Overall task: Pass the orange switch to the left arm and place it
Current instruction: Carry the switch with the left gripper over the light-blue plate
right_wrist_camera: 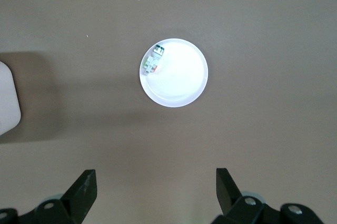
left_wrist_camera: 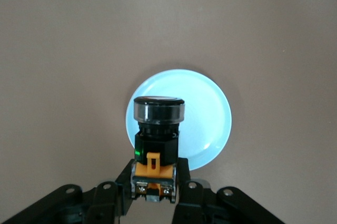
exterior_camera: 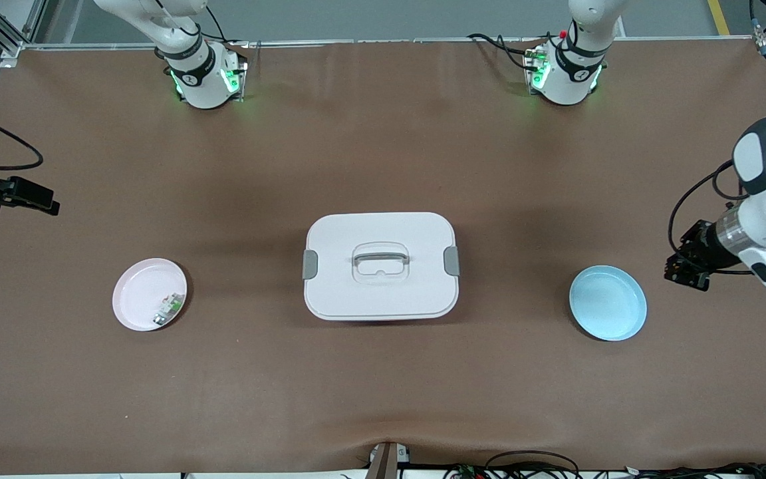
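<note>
Brown cloth covers the counter (exterior_camera: pixel 383 146), and the white box (exterior_camera: pixel 381 266) is seen at its middle with its lid on, grey clasps at both ends and a recessed handle on top. The orange switch (left_wrist_camera: pixel 157 148) is pinched by the left claw (left_wrist_camera: pixel 155 187), whose fingers (left_wrist_camera: pixel 184 179) are pressed against the orange-and-tan end, so that the black body and the round cap point away from the claw. In the left wrist view the blue plate (left_wrist_camera: pixel 210 124) is seen beneath the held switch; in the front view the left claw (exterior_camera: pixel 687 266) is held up in the air at the left arm's end of the counter, just beside the blue plate (exterior_camera: pixel 608 303) and well apart from the box. The right claw (right_wrist_camera: pixel 155 190) is spread wide, with nothing between its fingers (right_wrist_camera: pixel 84 187), and is held high above the counter at the right arm's end; only part of it is seen in the front view (exterior_camera: pixel 24 196). Below the right claw the pink plate (right_wrist_camera: pixel 174 72) is seen, and a small green-and-white component (right_wrist_camera: pixel 152 62) lies in it against the rim. A corner of the box is also caught in the right wrist view.
</note>
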Motion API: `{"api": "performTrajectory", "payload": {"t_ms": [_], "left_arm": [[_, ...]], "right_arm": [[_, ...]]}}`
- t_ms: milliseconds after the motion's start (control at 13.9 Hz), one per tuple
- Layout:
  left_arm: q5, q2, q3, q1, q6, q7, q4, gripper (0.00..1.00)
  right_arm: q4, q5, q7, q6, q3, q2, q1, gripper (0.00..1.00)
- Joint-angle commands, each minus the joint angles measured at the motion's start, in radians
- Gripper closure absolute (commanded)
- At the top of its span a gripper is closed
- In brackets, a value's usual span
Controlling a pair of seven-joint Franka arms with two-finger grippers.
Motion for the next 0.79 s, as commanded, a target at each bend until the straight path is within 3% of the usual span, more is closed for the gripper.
{"api": "performTrajectory", "payload": {"t_ms": [0,216,720], "left_arm": [[0.099,0.057,-0.001,-0.037,0.029,-0.131,0.013,0.84],[0.229,0.149,-0.001,-0.070,0.047,-0.288,0.021,0.84],[0.326,0.261,0.002,-0.070,0.092,-0.423,0.021,0.84]], "right_arm": [[-0.102,0.015,-0.003,0.048,0.008,-0.085,-0.008,0.00],[-0.067,0.003,-0.081,0.043,0.008,-0.080,-0.011,0.00],[0.005,0.002,-0.069,0.043,0.010,-0.076,0.001,0.00]]}}
